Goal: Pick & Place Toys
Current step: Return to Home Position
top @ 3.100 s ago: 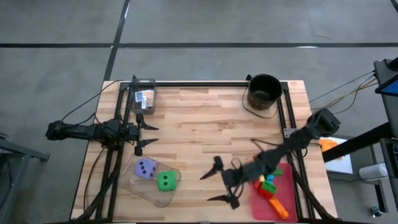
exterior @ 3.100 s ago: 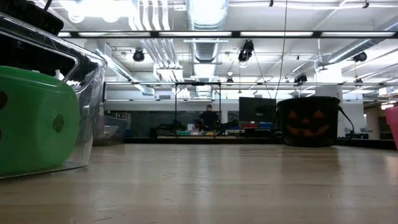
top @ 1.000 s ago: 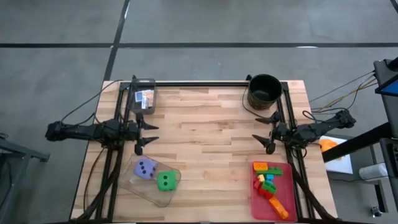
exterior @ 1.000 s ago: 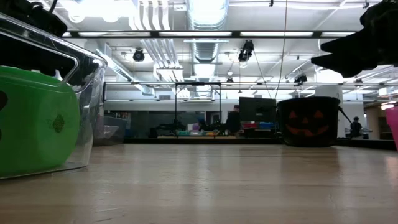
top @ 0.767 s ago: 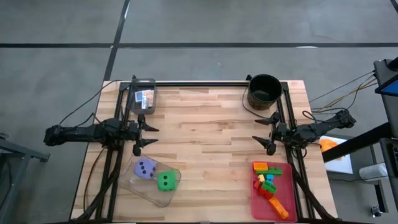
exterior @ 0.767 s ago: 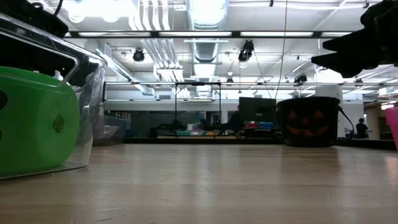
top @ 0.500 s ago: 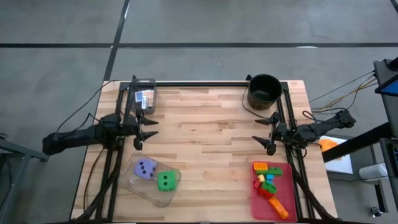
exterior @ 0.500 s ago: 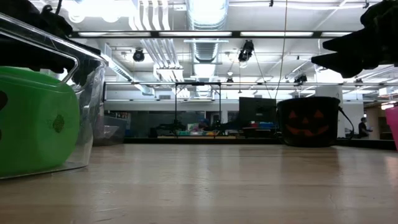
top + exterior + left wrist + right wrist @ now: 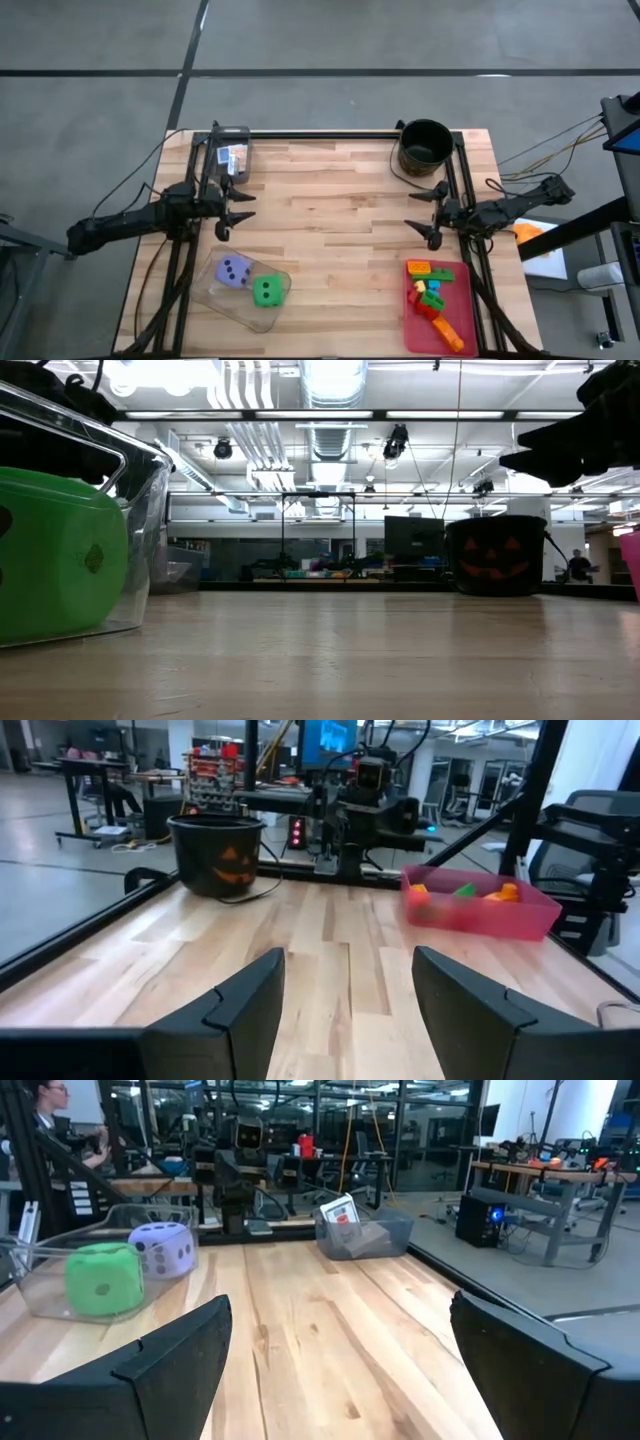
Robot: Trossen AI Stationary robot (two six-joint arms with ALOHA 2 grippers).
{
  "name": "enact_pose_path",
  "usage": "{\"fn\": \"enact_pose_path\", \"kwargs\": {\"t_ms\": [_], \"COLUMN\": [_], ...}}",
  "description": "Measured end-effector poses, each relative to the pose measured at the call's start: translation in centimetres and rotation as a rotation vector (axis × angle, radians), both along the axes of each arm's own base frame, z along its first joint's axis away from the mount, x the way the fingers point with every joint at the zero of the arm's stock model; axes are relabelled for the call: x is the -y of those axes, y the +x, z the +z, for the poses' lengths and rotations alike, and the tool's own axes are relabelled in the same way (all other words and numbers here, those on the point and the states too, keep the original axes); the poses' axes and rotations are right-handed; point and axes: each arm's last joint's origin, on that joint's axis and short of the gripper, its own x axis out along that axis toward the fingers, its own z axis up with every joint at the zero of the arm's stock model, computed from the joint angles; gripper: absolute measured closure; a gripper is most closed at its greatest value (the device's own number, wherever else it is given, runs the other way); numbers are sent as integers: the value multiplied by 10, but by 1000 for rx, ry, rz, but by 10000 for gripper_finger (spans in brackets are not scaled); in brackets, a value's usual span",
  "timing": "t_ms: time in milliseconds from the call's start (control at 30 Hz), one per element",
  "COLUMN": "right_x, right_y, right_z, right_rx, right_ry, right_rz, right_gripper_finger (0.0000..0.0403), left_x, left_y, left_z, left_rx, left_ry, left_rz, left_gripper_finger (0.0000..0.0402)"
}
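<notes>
1. Left gripper (image 9: 236, 213): left edge of the table (image 9: 330, 205), mid-height in the high view. Fingers about half open, holding nothing. Over the last second the arm's rear end has swung toward lower left and the gripper has tilted slightly. It has not travelled toward any toy.
2. Card bin (image 9: 232, 157): upper left corner of the table, just above the left gripper. Cards (image 9: 340, 1210) stand inside it. Unchanged.
3. Clear tray (image 9: 214, 293): lower left. Purple die (image 9: 235, 270) and green die (image 9: 267, 291) sit in it side by side, the green one nearer the bottom of the frame. Unchanged.
4. Table centre: only bare wood shows between the two arms.
5. Bucket (image 9: 426, 147): upper right, just above the right gripper. Its contents cannot be told.
6. Right gripper (image 9: 417, 211): right edge, mid-height, mirroring the left. Fingers released and wide apart, empty. Three seconds ago it reached out over the table beside the pink tray. It has since pulled back here and has not shifted in the last second.
7. Pink tray (image 9: 463, 295): lower right. The bricks (image 9: 428, 293) lie piled in it: orange, red, green, yellow, blue.
8. Reading: the right arm's retreat, with every visible toy in a container, suggests the placing is finished. What remains looks like parking both arms, with the left still settling.
</notes>
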Motion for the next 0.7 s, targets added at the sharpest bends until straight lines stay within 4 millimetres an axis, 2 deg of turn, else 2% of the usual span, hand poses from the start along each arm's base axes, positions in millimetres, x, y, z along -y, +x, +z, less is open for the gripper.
{"fn": "enact_pose_path", "kwargs": {"t_ms": [467,700], "right_x": [-1,-2], "right_y": [3,5], "right_z": [-4,1], "right_rx": [-54,-65], "right_ry": [-22,-27], "right_rz": [-1,-2], "right_gripper_finger": [30,30], "left_x": [0,0], "left_y": [0,0], "left_z": [-1,-1], "left_rx": [-4,-4], "left_ry": [11,19], "left_rz": [0,0], "left_gripper_finger": [180,180]}}
